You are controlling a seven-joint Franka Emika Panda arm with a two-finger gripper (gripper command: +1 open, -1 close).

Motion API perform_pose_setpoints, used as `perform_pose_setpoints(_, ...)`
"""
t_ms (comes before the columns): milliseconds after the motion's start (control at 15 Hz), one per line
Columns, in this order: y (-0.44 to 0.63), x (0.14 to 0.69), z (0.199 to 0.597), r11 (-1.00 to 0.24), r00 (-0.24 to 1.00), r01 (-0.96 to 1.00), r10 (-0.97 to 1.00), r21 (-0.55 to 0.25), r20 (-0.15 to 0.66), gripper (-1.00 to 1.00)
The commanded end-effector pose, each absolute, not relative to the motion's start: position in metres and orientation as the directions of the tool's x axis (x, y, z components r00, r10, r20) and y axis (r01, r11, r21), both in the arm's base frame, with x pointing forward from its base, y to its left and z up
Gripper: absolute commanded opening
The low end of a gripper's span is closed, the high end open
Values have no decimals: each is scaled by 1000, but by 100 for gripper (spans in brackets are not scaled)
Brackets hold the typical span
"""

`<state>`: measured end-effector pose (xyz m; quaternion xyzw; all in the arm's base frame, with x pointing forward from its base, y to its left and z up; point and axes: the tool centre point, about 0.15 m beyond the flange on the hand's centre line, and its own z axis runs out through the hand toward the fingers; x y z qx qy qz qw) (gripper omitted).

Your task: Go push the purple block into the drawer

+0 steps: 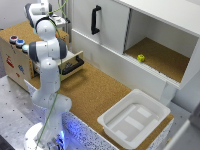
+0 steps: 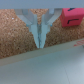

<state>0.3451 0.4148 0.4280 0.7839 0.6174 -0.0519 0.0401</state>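
The purple block [image 2: 73, 17] looks magenta-pink with a dark mark on one face. It rests on the cork top of the wooden box [image 1: 15, 62], a short way to one side of my gripper [image 2: 40, 44]. Both fingers meet at a point just above the cork, shut with nothing between them and apart from the block. Close beyond the fingertips runs the cork top's edge. In the exterior view my gripper [image 1: 61, 22] hangs over the far part of the box top, and the arm hides the block. Below it, the drawer [image 1: 66, 61] stands pulled open, its black bar handle [image 1: 73, 65] facing outward.
A big white cabinet [image 1: 112, 30] with a tall black handle [image 1: 95, 20] stands behind, and a small yellow block [image 1: 141, 58] lies in its open compartment. At the exterior view's lower right sits a white tub [image 1: 134, 120]. Coloured buttons [image 1: 17, 42] sit on the box top.
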Motion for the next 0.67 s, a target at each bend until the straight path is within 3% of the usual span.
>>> perform_pose_setpoints(0,393,337,421,-293,294,956,955,13,-42,100)
perform_pose_setpoints(333,400,341,452,-370,367,928,927,36,73,100)
perform_pose_setpoints(600,409,341,480,-361,350,930,928,69,131,100)
